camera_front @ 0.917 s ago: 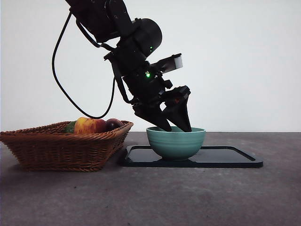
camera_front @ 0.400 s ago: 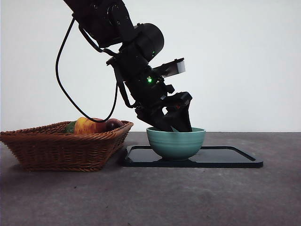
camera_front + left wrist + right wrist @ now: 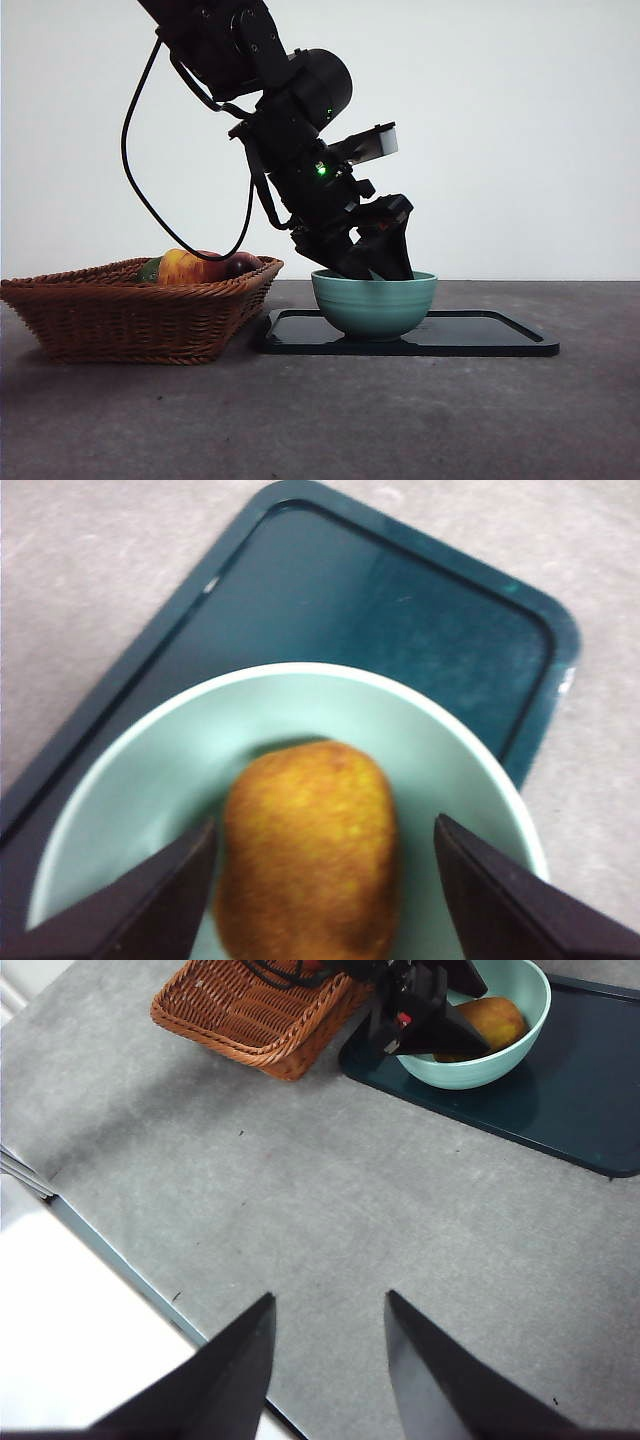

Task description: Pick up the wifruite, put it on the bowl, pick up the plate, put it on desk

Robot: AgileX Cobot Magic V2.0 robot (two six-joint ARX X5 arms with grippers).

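Now one kiwifruit (image 3: 308, 852) lies in one bowl (image 3: 455, 750) between the left gripper's (image 3: 320, 880) spread jaws.

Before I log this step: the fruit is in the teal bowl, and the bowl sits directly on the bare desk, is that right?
Not quite. The fruit is in the teal bowl, but the bowl stands on the dark tray, not the bare desk. The front view shows this.
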